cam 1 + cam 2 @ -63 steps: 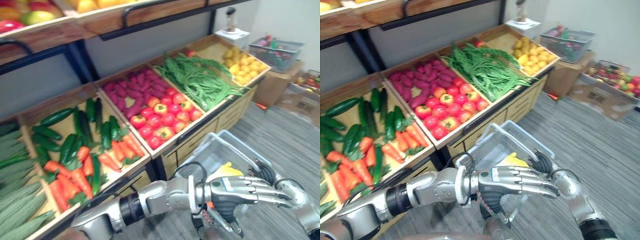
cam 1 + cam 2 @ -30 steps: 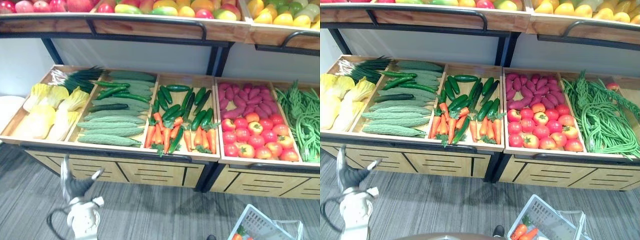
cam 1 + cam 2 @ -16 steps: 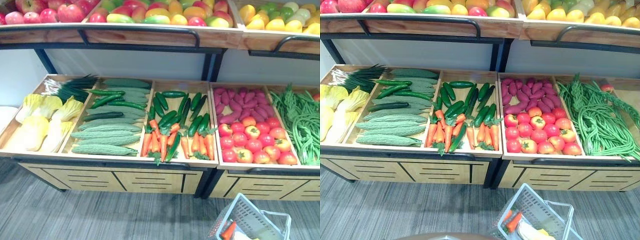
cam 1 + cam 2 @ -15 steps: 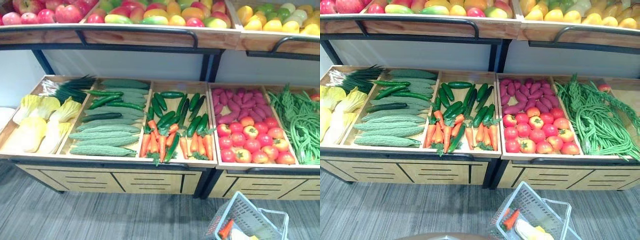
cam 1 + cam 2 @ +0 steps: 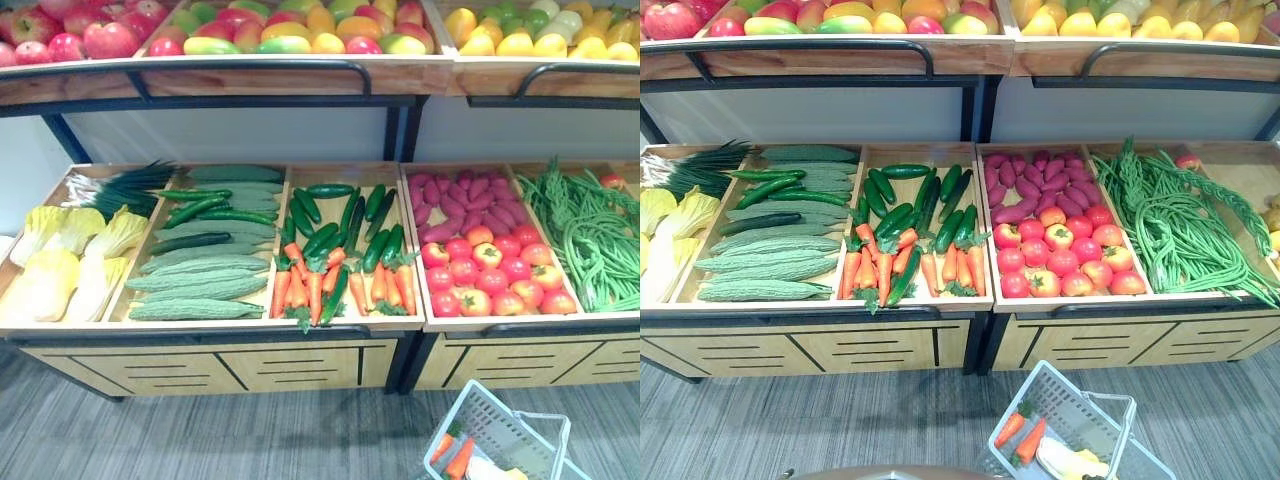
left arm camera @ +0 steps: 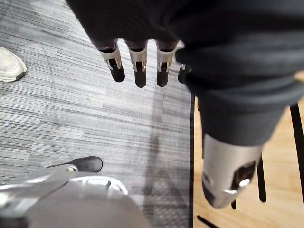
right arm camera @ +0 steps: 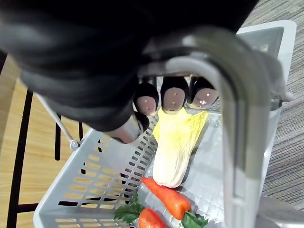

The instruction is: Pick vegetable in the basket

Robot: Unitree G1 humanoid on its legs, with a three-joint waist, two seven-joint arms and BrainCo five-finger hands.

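Broadly, a long wooden stand (image 5: 880,350) rises just behind the basket (image 5: 1065,405). Its lower bins (image 5: 820,305) are packed with vegetables, and an upper shelf (image 5: 820,55) of fruit sits above them. The white mesh basket hangs low over grey carpet (image 5: 840,420). My right hand (image 7: 175,97) is clamped on the basket's grey handle (image 7: 235,142), fingers curled under the bar.

Inside the basket lie one pale yellow cabbage (image 7: 178,142) and two carrots (image 7: 166,197), touching each other at the lower end. My left hand (image 6: 137,57) hangs away from the basket over bare carpet, fingers straight and apart, holding nothing.

I judge the task partly done: three vegetables are already in, and no new one is in hand, so the next pick has yet to start.

For moving, the carpet on every side of the basket except the stand's looks open. Behind the basket, the stand's front edge carries a dark rail (image 5: 790,315). The upper shelf leaves a tall gap, so my reach into the bins could come from above.
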